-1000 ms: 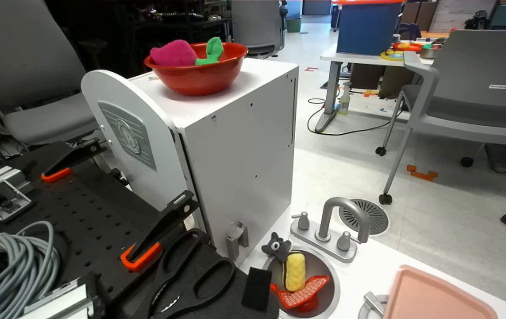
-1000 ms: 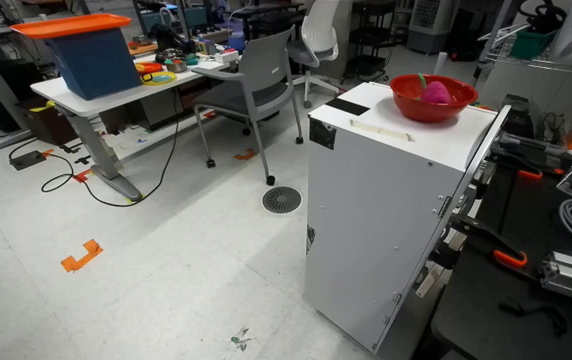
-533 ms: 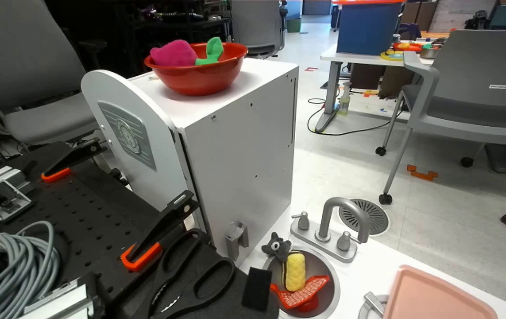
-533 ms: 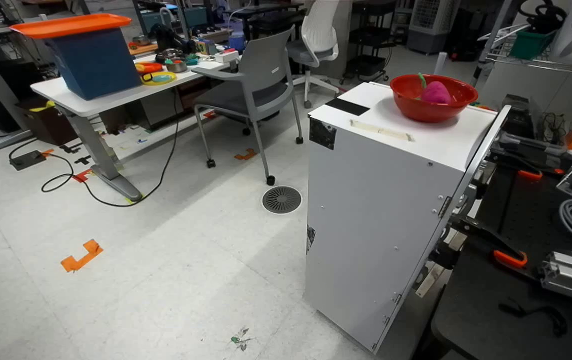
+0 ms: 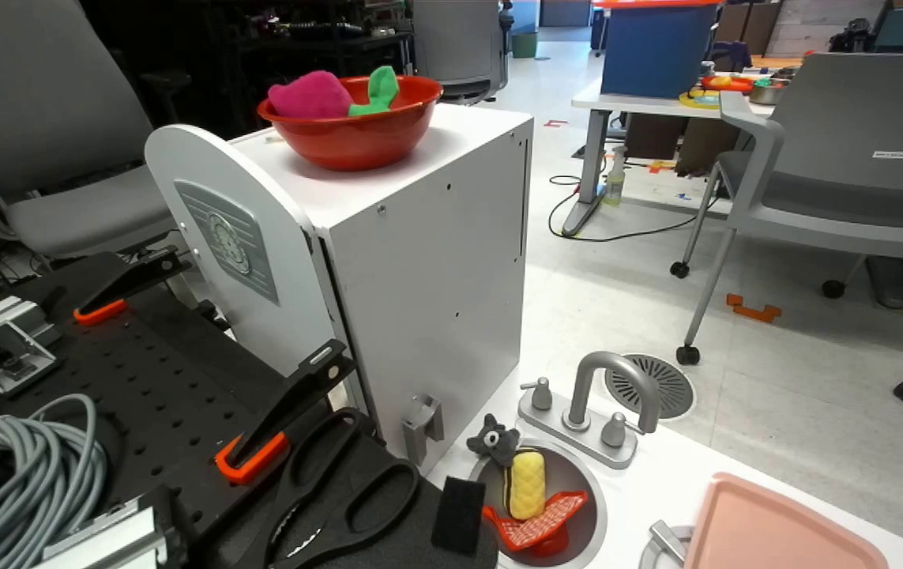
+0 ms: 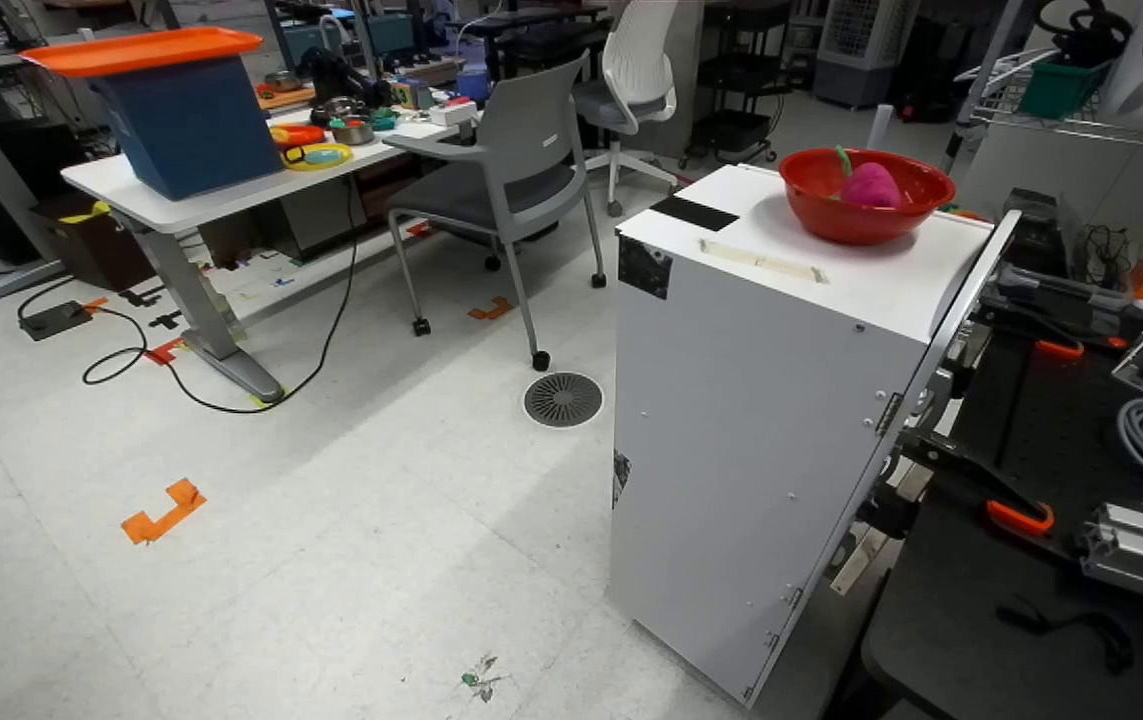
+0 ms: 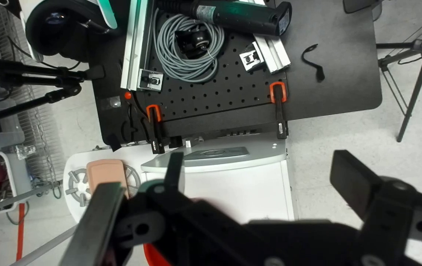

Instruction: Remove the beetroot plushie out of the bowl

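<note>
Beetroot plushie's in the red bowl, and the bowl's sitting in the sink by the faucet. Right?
Not quite: the red bowl stands on top of the white cabinet, not in the sink; both exterior views show it there. The beetroot plushie is in the bowl, as you said.

Found beetroot plushie (image 5: 310,96) in red bowl (image 5: 360,142) atop white cabinet (image 5: 435,276), upper left of centre; noted sink (image 5: 570,470), lower centre.

I see a white cabinet top (image 6: 886,287), red bowl (image 6: 856,225) upright on it. Pale strip (image 6: 761,262) and black patch (image 6: 696,213) near the bowl, same surface.
</note>
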Robot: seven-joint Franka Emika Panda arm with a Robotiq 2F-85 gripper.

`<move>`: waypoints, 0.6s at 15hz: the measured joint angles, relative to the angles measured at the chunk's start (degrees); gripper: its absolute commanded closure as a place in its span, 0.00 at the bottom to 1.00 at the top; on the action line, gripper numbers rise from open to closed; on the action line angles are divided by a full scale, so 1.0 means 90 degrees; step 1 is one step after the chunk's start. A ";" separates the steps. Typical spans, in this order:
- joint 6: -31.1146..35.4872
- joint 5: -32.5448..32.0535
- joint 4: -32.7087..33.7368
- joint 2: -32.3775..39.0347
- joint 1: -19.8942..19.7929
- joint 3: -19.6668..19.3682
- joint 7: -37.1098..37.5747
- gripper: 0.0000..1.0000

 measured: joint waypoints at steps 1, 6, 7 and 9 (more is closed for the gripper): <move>0.0000 -0.0007 -0.0019 -0.0001 0.0000 -0.0038 0.0002 0.00; 0.0232 -0.0071 -0.0238 -0.0082 -0.0008 -0.0394 0.0047 0.00; 0.0404 -0.0106 -0.0332 -0.0131 -0.0012 -0.0493 0.0047 0.00; 0.0878 -0.0208 -0.0571 -0.0254 -0.0020 -0.0689 -0.0046 0.00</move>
